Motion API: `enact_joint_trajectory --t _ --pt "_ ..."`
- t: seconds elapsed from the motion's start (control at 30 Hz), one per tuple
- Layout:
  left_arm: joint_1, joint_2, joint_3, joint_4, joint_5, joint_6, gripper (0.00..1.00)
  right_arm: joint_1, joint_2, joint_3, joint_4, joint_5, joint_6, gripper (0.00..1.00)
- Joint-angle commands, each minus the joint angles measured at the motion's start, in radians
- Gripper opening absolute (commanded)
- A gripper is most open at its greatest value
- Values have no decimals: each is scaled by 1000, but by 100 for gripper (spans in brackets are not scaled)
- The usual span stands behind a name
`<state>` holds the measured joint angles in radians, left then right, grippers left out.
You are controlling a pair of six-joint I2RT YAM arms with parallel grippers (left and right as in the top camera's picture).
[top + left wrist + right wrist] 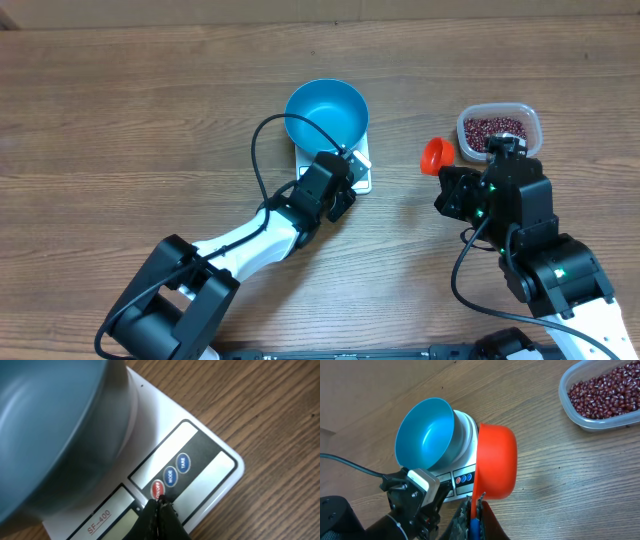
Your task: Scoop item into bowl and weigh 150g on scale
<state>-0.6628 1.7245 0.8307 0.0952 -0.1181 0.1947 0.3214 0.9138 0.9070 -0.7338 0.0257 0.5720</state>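
Note:
The blue bowl (326,111) stands empty on the white scale (361,176). My left gripper (159,502) is shut, its tips pressed against the scale's red on/off button (157,488); the overhead view shows that gripper (343,178) over the scale's front edge. My right gripper (474,502) is shut on the handle of the red scoop (495,462), which hangs empty above the table right of the scale. The scoop (435,154) lies between the scale and the clear tub (499,130) of dark red beans (605,395).
The left arm reaches in from the lower left with a black cable looping over it (262,150). The right arm's black body (505,195) stands just in front of the tub. Wooden table all around.

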Motion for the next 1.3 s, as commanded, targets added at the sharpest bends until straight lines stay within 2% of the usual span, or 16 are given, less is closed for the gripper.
enact_joint_trajectory --t 0.0,0.27,0.5,0.83,1.27 --pt "9 17 -3 11 -15 15 4 -2 -3 38 7 -2 0 4" --pt "10 22 -3 37 35 6 4 -2 -3 38 6 -2 0 4" --pt "10 22 -3 68 42 -43 4 -2 -3 37 2 -2 -1 4" --pt "29 37 -3 43 34 -63 5 -2 -2 37 7 0 -1 4" --pt "41 100 -3 112 48 -61 4 -2 -2 37 10 10 -1 4"
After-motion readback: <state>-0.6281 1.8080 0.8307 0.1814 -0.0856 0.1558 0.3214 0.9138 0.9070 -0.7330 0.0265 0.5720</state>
